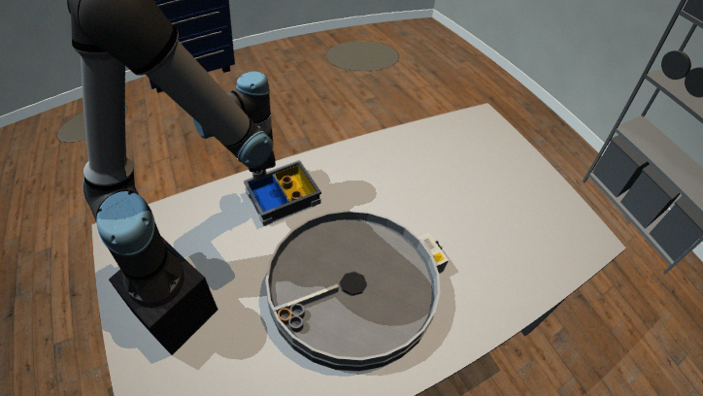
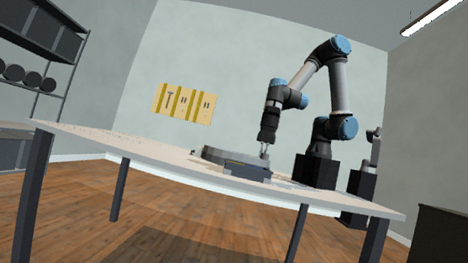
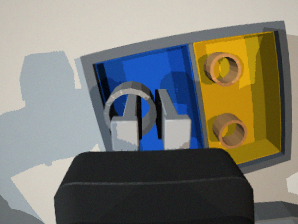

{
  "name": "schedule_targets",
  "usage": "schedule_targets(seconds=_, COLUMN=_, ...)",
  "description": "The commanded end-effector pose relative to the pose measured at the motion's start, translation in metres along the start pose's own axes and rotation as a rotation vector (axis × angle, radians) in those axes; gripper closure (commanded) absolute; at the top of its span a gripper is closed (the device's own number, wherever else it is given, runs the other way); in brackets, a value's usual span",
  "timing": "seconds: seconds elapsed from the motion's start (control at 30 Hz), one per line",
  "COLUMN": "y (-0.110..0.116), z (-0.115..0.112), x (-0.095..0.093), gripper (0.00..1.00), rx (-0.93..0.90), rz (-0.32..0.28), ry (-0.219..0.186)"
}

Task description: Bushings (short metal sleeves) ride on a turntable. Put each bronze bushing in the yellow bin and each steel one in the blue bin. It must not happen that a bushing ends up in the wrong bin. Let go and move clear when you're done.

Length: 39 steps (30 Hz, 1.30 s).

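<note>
My gripper [image 1: 259, 173] [image 2: 264, 153] [image 3: 148, 104] is shut on the wall of a grey steel bushing [image 3: 123, 89], with one finger inside the ring. It is over the blue bin [image 1: 268, 195] [image 3: 170, 62], low near its far left side. Two bronze bushings [image 3: 212, 76] [image 3: 218, 133] stand in the yellow bin [image 1: 307, 180] [image 3: 256, 102]. On the turntable [image 1: 388, 339], a bronze bushing [image 1: 279, 315] and two steel bushings [image 1: 303, 311] [image 1: 296, 328] are bunched beside the pale bar [image 1: 315, 294]. How deep the held bushing reaches is unclear.
The two bins share a dark-walled tray [image 1: 289, 211] [image 2: 247, 171] behind the turntable. The turntable has a raised rim and a dark hub [image 1: 352, 283]. A small box [image 1: 433, 251] stands against its right side. The arm's black pedestal [image 1: 184, 314] is at the left.
</note>
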<state>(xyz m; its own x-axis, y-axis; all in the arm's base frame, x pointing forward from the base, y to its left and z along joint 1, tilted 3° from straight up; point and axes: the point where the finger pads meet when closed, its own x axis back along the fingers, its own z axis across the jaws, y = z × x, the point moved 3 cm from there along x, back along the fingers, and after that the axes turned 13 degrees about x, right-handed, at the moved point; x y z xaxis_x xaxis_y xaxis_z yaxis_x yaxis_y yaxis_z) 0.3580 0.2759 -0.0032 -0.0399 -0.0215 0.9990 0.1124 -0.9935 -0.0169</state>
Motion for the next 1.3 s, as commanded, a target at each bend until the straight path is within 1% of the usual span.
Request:
schedule_targets(seconds=0.0, y=0.000, z=0.001, x=-0.021, gripper=1.00, rx=0.000, rz=0.001, ry=0.003)
schedule_targets(seconds=0.03, y=0.000, z=0.001, x=-0.026, gripper=1.00, rx=0.000, rz=0.001, ry=0.003)
schedule_targets(seconds=0.1, y=0.000, z=0.001, x=-0.026, gripper=1.00, rx=0.000, rz=0.001, ry=0.003)
schedule_targets(seconds=0.13, y=0.000, z=0.001, x=-0.031, gripper=1.00, rx=0.000, rz=0.001, ry=0.003)
schedule_targets(seconds=0.5, y=0.000, z=0.001, x=-0.031, gripper=1.00, rx=0.000, rz=0.001, ry=0.002)
schedule_targets(seconds=0.6, y=0.000, z=0.001, x=-0.035, gripper=1.00, rx=0.000, rz=0.001, ry=0.003)
schedule_targets(seconds=0.8, y=0.000, z=0.001, x=-0.037, gripper=1.00, rx=0.000, rz=0.001, ry=0.003)
schedule_targets(seconds=0.97, y=-0.001, z=0.001, x=-0.043, gripper=1.00, rx=0.000, rz=0.001, ry=0.003)
schedule_targets(seconds=1.27, y=-0.001, z=0.001, x=-0.043, gripper=1.00, rx=0.000, rz=0.001, ry=0.003)
